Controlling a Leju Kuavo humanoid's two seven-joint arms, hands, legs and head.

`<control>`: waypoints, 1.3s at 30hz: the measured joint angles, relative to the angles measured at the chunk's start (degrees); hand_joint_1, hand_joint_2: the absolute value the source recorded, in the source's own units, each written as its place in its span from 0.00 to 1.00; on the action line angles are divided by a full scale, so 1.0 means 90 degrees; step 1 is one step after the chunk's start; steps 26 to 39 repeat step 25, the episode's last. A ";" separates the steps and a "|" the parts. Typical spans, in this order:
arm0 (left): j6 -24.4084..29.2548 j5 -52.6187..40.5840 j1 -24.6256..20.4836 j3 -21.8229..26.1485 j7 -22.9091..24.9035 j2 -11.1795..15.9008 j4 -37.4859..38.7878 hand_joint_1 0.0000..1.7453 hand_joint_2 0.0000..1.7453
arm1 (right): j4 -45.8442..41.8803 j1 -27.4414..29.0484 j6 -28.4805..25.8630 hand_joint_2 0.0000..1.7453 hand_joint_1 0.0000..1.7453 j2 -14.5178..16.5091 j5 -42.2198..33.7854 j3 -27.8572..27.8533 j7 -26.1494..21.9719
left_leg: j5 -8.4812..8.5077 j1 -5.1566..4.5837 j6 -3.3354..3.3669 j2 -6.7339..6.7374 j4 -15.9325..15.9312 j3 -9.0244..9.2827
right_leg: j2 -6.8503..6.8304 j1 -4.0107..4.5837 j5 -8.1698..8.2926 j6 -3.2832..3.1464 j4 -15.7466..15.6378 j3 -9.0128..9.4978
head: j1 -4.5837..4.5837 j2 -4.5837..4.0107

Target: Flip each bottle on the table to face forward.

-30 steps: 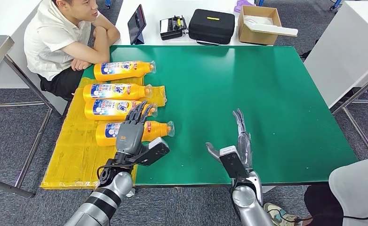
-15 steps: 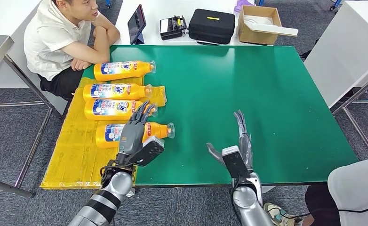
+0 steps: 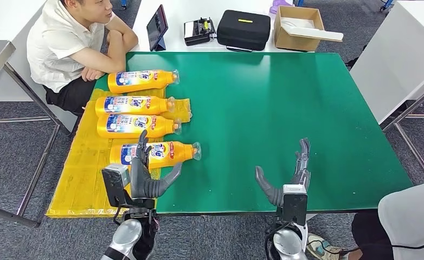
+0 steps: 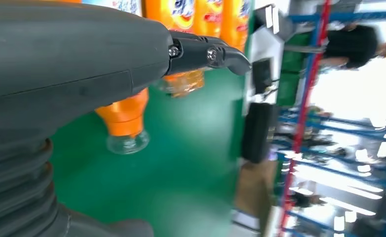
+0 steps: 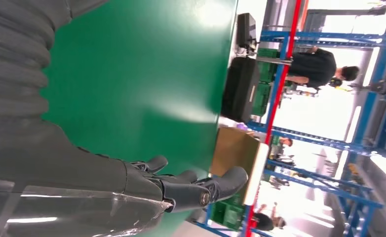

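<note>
two hands are up at the near edge of the surface (image 3: 286, 103), and our left hand (image 3: 145, 176) is the one that matters. it is released, thumb splayed toward the right and fingers pointing away from us, gripping nothing. its fingertips (image 3: 142, 142) overlap the nearest bottle (image 3: 158, 153) in the head view; whether they touch it or hover just above we cannot tell. the left wrist view shows that bottle's clear cap beyond the thumb (image 4: 208, 53), with a gap between them.

the nearest bottle lies just ahead of the left hand, on its side, long axis running left to right across us, cap pointing right toward the green middle. its label side faces up. part of it rests on the yellow sheet (image 3: 82, 184), the cap end on bare green. three more bottles (image 3: 136, 103) lie beyond it in a row, same orientation, the first of them close behind it.

our right hand (image 3: 288, 176) is also released and empty, fingers spread, well apart from every bottle. we judge the left arm is clearly the nearer one for any grasp. a person (image 3: 71, 46) sits at the far left corner, arms resting by the farthest bottle.
</note>
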 joint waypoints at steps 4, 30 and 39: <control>-0.0832 0.0855 0.0148 -0.0015 0.0024 0.0109 -0.0259 0.00 1.00 | -0.0016 -0.0004 0.0198 1.00 0.00 -0.0001 -0.0147 0.0007 0.0084 | 0.0001 -0.0001 0.0001 -0.0001 0.0000 0.0000 | 0.0000 -0.0001 0.0002 0.0001 0.0000 0.0002 | 0.0000 0.0000; -0.0133 -0.1035 0.0381 0.0017 -0.0586 0.0220 -0.0527 0.07 1.00 | 0.0026 -0.0081 -0.1044 0.00 0.24 0.0212 0.0640 -0.0032 0.0515 | 0.0004 0.0000 0.0001 0.0000 0.0000 0.0001 | -0.0001 0.0000 0.0003 0.0001 0.0000 0.0001 | 0.0000 0.0000; -0.0133 -0.1035 0.0381 0.0017 -0.0586 0.0220 -0.0527 0.07 1.00 | 0.0026 -0.0081 -0.1044 0.00 0.24 0.0212 0.0640 -0.0032 0.0515 | 0.0004 0.0000 0.0001 0.0000 0.0000 0.0001 | -0.0001 0.0000 0.0003 0.0001 0.0000 0.0001 | 0.0000 0.0000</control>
